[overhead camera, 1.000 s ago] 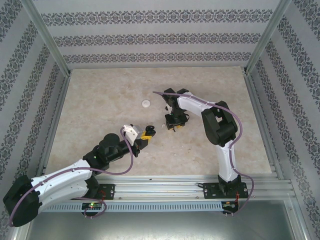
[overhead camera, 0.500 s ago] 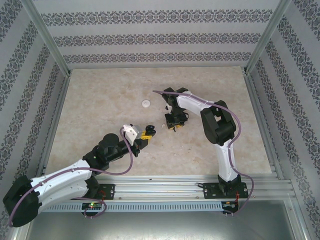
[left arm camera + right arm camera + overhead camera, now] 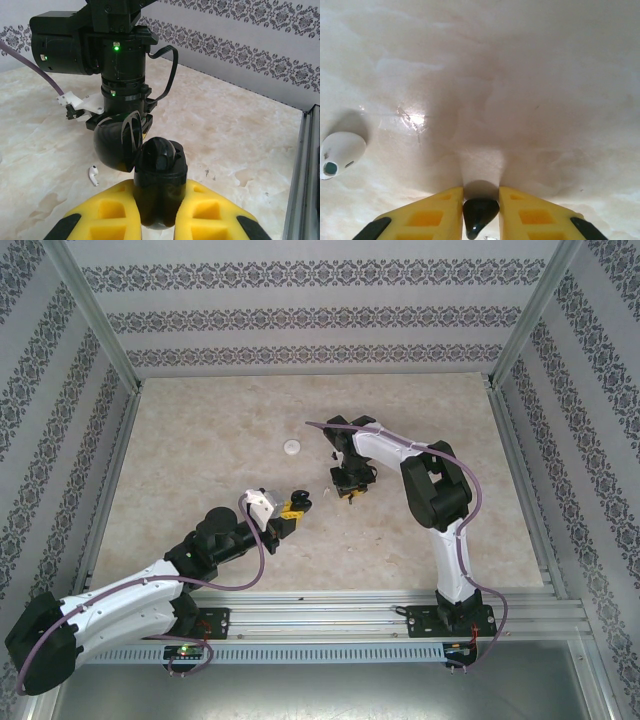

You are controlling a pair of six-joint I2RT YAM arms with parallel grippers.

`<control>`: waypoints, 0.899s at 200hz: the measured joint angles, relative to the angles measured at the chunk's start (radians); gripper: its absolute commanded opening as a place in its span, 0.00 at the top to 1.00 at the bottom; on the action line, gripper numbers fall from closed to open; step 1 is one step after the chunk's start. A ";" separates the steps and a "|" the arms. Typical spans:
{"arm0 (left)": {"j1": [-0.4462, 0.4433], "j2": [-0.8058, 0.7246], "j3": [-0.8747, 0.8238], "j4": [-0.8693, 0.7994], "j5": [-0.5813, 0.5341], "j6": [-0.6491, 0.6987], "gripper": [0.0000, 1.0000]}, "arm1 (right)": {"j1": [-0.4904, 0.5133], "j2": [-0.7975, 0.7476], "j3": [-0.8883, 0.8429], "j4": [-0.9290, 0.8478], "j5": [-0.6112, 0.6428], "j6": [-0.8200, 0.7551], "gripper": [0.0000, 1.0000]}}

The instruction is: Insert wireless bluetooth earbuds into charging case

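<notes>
My left gripper [image 3: 160, 202] is shut on the black charging case [image 3: 160, 170], held upright with its domed lid [image 3: 112, 145] swung open to the left. In the top view the left gripper [image 3: 293, 506] holds the case [image 3: 300, 499] near the table's middle. Just right of it my right gripper [image 3: 346, 492] points down at the table. Its yellow fingers [image 3: 435, 212] are part open around a black earbud [image 3: 480, 212] that rests on the marble. A white earbud [image 3: 340, 152] lies to the left of that gripper, and the white earbud [image 3: 93, 175] also lies beside the case lid.
A small white round disc [image 3: 292, 447] lies farther back on the marble table [image 3: 200, 460]. The right arm's wrist [image 3: 120, 75] hangs close behind the open case. A metal rail [image 3: 300, 175] runs along the table's right edge, and patterned walls enclose the space.
The right gripper's fingers have partly closed around the black earbud. The left arm and the case have stayed put.
</notes>
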 measured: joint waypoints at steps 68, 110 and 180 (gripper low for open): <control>0.000 -0.002 -0.015 0.040 0.010 0.000 1.00 | 0.010 -0.037 -0.026 0.032 -0.039 0.029 0.80; 0.000 0.000 -0.019 0.048 0.010 0.000 1.00 | 0.013 -0.149 -0.055 0.068 -0.050 0.048 0.80; 0.000 0.092 -0.014 0.142 0.024 0.000 1.00 | 0.014 -0.371 -0.090 0.111 -0.053 0.071 0.81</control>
